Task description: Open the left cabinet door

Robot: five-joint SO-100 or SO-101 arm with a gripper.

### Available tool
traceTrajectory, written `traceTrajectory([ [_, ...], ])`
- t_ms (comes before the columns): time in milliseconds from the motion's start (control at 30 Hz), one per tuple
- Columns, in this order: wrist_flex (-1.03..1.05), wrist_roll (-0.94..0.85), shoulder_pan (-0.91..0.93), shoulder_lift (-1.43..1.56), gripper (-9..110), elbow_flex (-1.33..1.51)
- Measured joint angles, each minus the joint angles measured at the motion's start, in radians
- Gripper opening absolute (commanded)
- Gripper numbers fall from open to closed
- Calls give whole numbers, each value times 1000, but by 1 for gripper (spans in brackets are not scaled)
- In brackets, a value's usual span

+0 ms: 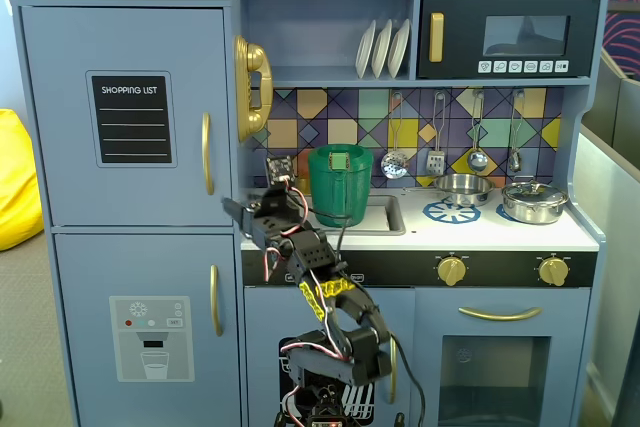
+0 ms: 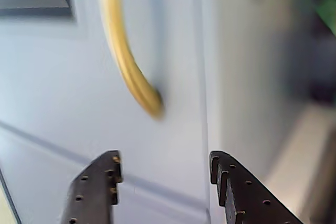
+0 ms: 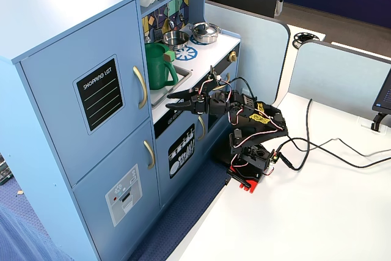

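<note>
Pincer [image 3: 173, 102] fingers stand apart, holding nothing, reaching toward the upper left door [image 1: 125, 112] of the toy kitchen; in the wrist view the two black fingertips [image 2: 100, 182] frame a patch of blue-grey door just below the lower end of the gold handle [image 2: 128, 72], not touching it. That door sits shut, flush with the cabinet front, at the top left of the unit in a fixed view, above the door with the dispenser panel [image 1: 151, 338]. It is a tall rectangle with its long axis upright, facing straight out toward the arm, and carries the black "SHOPPING LIST" panel [image 1: 131, 119] near its centre. Its curved handle [image 1: 207, 153] also runs vertically, along the door's right edge. In a fixed view the arm [image 3: 244, 120] stretches out level from its base on the white bench [image 3: 317, 212], the pincer tips close to the handle's [image 3: 141, 87] lower end, beside the green pitcher [image 3: 158, 64] in the sink.
</note>
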Motion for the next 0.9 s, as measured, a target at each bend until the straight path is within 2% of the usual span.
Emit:
traceTrajectory([
  [900,-166,-147,-71,-396,19,-316],
])
